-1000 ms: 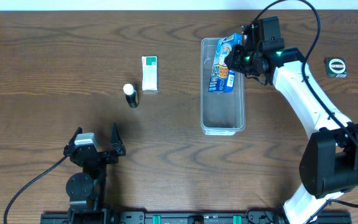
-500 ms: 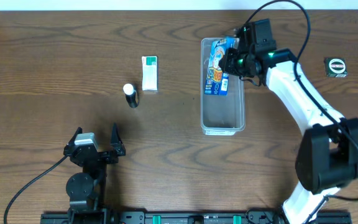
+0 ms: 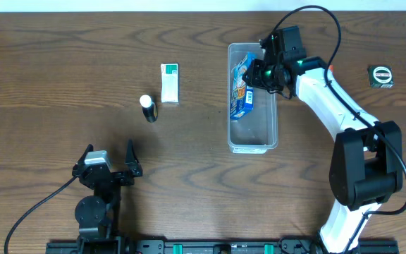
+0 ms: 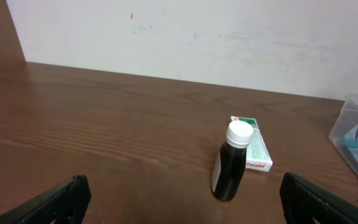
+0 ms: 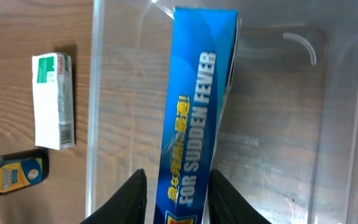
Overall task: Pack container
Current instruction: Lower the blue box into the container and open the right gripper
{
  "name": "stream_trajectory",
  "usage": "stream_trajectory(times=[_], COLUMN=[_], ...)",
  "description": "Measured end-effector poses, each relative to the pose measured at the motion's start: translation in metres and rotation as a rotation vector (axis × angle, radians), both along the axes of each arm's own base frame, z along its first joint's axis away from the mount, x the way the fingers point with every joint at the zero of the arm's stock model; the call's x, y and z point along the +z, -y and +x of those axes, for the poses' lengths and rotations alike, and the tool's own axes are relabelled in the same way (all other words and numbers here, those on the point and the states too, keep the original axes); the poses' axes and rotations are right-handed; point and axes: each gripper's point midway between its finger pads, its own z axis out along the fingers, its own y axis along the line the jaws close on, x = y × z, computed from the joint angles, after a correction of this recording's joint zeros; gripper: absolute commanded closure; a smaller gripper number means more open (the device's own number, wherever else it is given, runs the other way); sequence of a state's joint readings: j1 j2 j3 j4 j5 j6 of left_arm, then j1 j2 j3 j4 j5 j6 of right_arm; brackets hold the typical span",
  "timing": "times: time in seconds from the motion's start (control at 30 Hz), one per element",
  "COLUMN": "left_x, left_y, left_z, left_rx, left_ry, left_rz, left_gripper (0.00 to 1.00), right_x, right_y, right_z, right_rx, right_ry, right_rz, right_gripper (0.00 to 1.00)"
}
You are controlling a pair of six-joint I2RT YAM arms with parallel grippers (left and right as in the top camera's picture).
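Closest to the base, my left gripper (image 3: 109,152) is held still above the table with its fingers spread wide and nothing between them. Just beyond it the dark bottle (image 3: 148,108) stands upright, and the small white-and-green box (image 3: 169,82) lies flat a little farther out. To the right of those, past the table's middle, sits the container (image 3: 252,146). At its far end my right gripper (image 3: 256,71) has loosened around the blue box (image 3: 241,88), which reaches down inside the tub. My worry is that the box is on its narrow edge and tilted toward the left wall. If I leave it like this, I judge it could topple or wedge at a slant and eat up room the other items need. The fingers are also close to the far rim, so a careless retreat might catch the light tub and drag it. The container's mouth opens upward and its long axis runs straight away from the base, near to far, with the blue box lying roughly along that line
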State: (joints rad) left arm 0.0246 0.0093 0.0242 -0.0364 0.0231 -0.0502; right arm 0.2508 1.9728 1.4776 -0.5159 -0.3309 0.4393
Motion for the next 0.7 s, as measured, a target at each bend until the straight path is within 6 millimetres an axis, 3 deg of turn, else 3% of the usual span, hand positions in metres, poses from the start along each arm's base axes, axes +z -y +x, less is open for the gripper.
stream_trajectory(times=[0.4,0.57,0.7], left_x=[0.000,0.000,0.000], left_y=[0.000,0.000,0.000], left_z=[0.000,0.000,0.000], left_rx=[0.000,0.000,0.000], left_ry=[0.000,0.000,0.000], left_rz=[0.000,0.000,0.000], left_gripper=[0.02,0.02,0.02], right_x=[0.004,0.026,0.054], right_y=[0.006,0.018,0.031], right_z=[0.002,0.006,0.010], right_rx=[0.001,-0.011,-0.018], right_ry=[-0.002,0.015,0.066], right_rz=[-0.002,-0.027,-0.076], right_gripper=[0.68,0.65,0.64])
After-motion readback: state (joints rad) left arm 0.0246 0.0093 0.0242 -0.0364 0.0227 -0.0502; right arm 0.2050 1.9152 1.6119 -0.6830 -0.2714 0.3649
